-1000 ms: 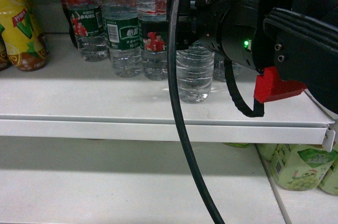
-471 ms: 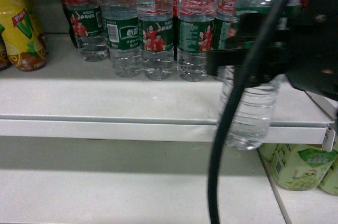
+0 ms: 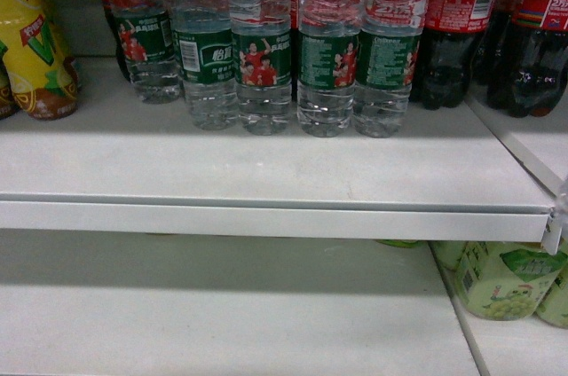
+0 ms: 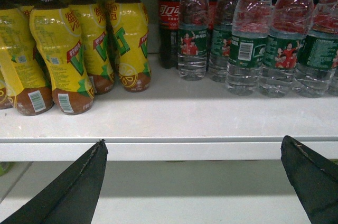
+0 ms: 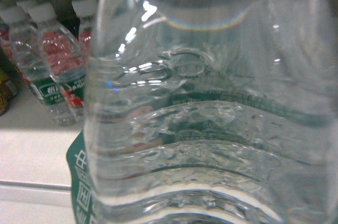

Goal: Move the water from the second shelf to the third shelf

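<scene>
Your right wrist camera is filled by the water bottle [image 5: 211, 118], a clear ribbed body so close that it blurs, with the edge of its green label at the lower left. It hangs in front of the white shelf [image 5: 31, 160], off its surface. You cannot see the right gripper's fingers in any view, so you cannot tell whether it is clamped on the bottle. In the head view neither arm shows: you see a row of five green-labelled water bottles [image 3: 262, 48] standing on the shelf, cola bottles [image 3: 457, 30] to their right and yellow tea bottles [image 3: 35, 48] at the left. Your left gripper [image 4: 195, 182] is spread wide, its two dark fingers [image 4: 74, 192] at the frame's lower corners, holding nothing, below the shelf's front edge.
</scene>
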### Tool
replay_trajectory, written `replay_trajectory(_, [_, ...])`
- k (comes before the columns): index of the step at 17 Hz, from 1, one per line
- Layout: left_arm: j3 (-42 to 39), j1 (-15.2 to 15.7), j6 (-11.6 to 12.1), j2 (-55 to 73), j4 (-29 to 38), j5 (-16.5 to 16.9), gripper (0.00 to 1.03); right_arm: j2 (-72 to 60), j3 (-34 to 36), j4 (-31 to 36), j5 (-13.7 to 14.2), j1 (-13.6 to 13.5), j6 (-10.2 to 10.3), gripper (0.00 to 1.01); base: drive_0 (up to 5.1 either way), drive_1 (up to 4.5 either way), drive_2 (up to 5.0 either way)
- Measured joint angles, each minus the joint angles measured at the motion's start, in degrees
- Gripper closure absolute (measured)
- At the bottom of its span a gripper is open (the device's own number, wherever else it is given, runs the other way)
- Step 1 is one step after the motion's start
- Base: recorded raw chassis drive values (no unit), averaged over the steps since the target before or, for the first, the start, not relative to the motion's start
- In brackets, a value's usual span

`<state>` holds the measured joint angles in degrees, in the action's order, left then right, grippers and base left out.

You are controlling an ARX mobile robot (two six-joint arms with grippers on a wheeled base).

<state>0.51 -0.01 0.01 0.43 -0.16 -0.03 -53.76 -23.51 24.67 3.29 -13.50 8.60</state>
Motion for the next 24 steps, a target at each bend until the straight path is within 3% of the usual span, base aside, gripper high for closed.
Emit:
replay_trajectory(3, [0.00, 0.00, 0.00, 0.00, 0.00, 0.00, 0.05, 11.58, 0.37, -7.15, -2.10, 1.55, 1.68, 0.59, 0.0, 0.00, 0.0])
replay_trajectory(7, [0.00, 0.00, -0.02, 0.00, 0.00, 0.00, 0.05, 21.07, -0.35, -15.69, -0.59, -0.59, 1.86, 0.59, 0.0, 0.00, 0.0])
replay_trajectory(12, [0.00, 0.00, 0.00, 0.00, 0.00, 0.00, 0.05, 21.97, -0.87, -17.27, -2.23, 6.10, 1.90, 0.59, 0.0, 0.00, 0.0])
replay_trajectory(24, [0.00, 0.00, 0.00, 0.00, 0.00, 0.00, 0.05, 22.01, -0.87, -18.73, -2.47, 6.01, 2.58, 0.59, 0.0, 0.00, 0.0])
